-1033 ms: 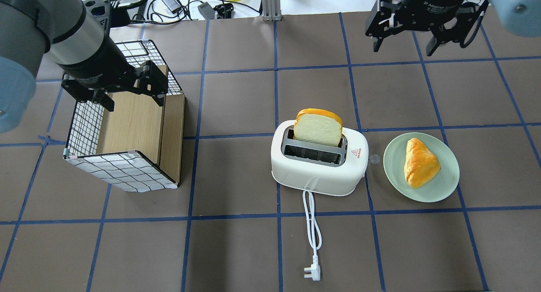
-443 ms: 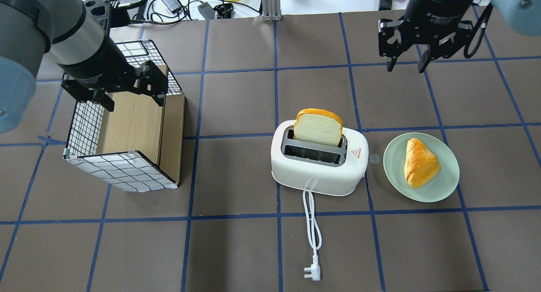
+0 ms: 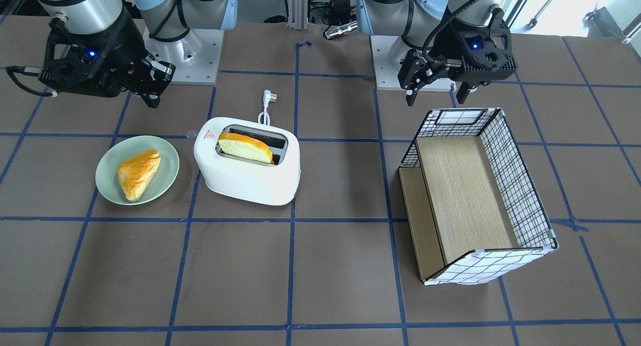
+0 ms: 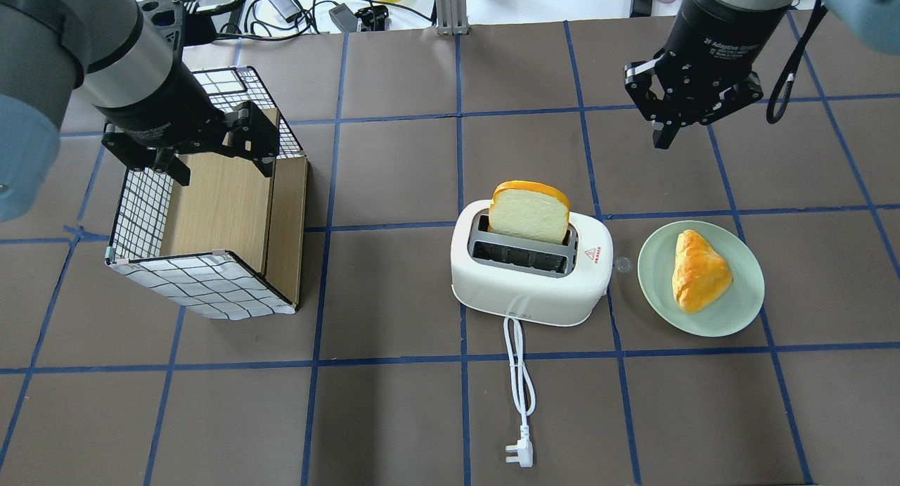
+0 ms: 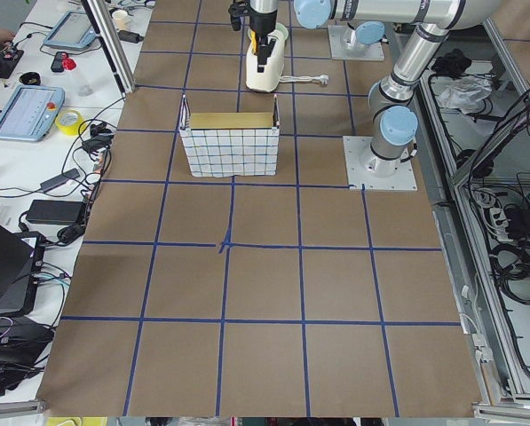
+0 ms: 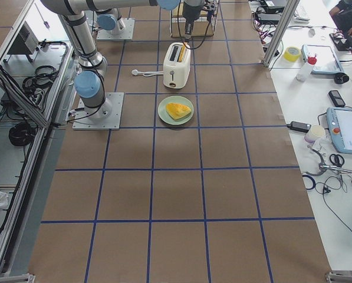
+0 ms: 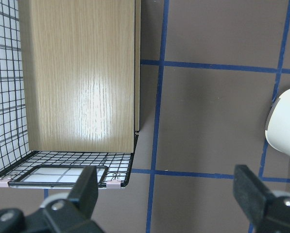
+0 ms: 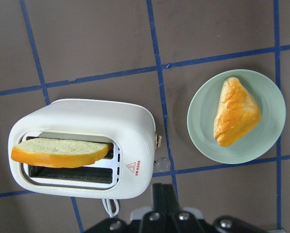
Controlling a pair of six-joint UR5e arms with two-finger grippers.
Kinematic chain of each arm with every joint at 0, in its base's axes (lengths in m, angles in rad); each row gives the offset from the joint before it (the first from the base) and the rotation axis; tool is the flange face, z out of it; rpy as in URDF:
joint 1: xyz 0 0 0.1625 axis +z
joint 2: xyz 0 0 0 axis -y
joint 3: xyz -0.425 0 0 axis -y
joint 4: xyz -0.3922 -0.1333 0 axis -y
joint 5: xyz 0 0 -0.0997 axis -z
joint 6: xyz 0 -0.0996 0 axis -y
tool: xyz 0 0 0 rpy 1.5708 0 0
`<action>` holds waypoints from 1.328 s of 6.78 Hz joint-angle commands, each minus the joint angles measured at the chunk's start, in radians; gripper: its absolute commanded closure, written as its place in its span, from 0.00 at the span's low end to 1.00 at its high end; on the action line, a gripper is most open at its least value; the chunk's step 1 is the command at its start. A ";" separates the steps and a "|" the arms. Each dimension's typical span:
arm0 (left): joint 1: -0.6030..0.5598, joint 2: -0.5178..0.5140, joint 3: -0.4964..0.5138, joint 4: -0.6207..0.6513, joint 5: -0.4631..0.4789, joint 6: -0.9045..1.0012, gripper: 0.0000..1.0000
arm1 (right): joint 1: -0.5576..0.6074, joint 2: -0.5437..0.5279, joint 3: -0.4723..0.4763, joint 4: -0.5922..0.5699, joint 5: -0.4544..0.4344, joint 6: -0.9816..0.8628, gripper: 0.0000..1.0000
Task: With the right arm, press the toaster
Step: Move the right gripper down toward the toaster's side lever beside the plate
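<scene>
At the left of the bench [image 4: 394,416], the left pincer [image 4: 222,168] hangs spread wide and empty over the grid-patterned box [image 4: 204,282]. The toaster [image 4: 527,289] stands mid-bench with a bread slice [image 4: 529,215] upright in one slot. Further right, the right pincer [image 4: 664,140] hovers with its fingers pressed together, holding nothing, well apart from the toaster. The approach appears to be in hand. The next move likely calls for descending onto the lever [image 4: 621,264] facing the plate [image 4: 738,310].

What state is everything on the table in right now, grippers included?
Toaster: unplugged, one slot filled, one empty.
Slice: standing high out of its slot, not pressed down.
Plug: loose on the table.
Plate: holds a pastry.
Box: open, nothing seen inside.
Right gripper: shut, in the air, off the toaster.
Left gripper: open, over the box.
</scene>
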 commanded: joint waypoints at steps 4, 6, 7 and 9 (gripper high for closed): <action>0.000 0.000 0.000 0.000 0.000 0.000 0.00 | -0.177 0.001 0.113 0.103 0.286 -0.273 1.00; 0.000 0.000 0.000 0.000 0.002 0.000 0.00 | -0.249 0.001 0.236 0.077 0.417 -0.428 1.00; 0.000 0.000 0.000 0.000 0.000 0.000 0.00 | -0.306 0.003 0.303 0.076 0.459 -0.548 1.00; 0.000 0.000 0.000 0.000 0.000 0.000 0.00 | -0.401 0.003 0.446 0.048 0.557 -0.713 1.00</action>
